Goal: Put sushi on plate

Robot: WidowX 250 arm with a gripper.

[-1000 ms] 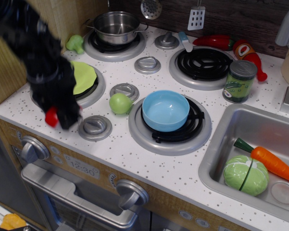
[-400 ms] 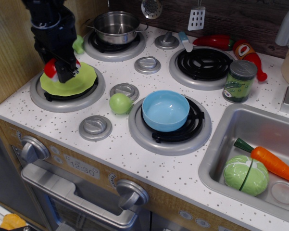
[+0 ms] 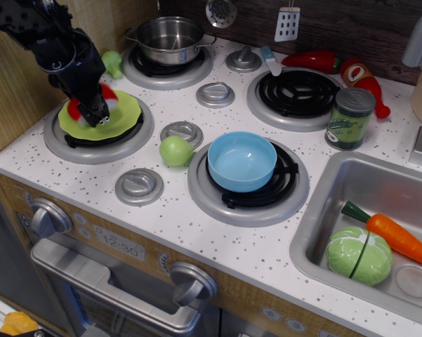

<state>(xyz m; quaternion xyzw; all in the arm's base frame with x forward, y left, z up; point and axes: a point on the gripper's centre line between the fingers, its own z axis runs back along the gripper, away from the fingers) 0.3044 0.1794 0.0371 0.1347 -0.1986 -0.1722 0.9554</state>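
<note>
1. Since the earlier frames my arm has carried the sushi (image 3: 76, 107) from the counter's front edge up over the front-left burner, and it now sits lower over the plate (image 3: 121, 119) than a moment ago.
2. Nearest me I see the oven door handle (image 3: 112, 291) and two front knobs (image 3: 49, 216), with the speckled white counter (image 3: 218, 246) above them.
3. On the right, the sink (image 3: 323, 210) holds a green cabbage (image 3: 359, 255) and an orange carrot (image 3: 400, 239).
4. On the front-right burner sits a light blue bowl (image 3: 241, 160); a light green ball (image 3: 175, 151) lies just beside it on the left.
5. On the front-left burner lies the lime-green plate. My gripper (image 3: 95, 112) is down over it, fingers closed on the sushi, whose red top shows at the gripper's left and a bit at its right. I cannot tell whether the sushi already touches the plate.
6. Further back, a green-labelled can (image 3: 350, 118) stands beside the empty rear-right burner (image 3: 298, 93).
7. At the rear left, a steel pot (image 3: 170, 38) sits on its burner, with a small green broccoli piece (image 3: 112, 63) beside it.
8. Against the back wall lie a red pepper (image 3: 312, 60) and a ketchup-like bottle (image 3: 361, 78).
</note>
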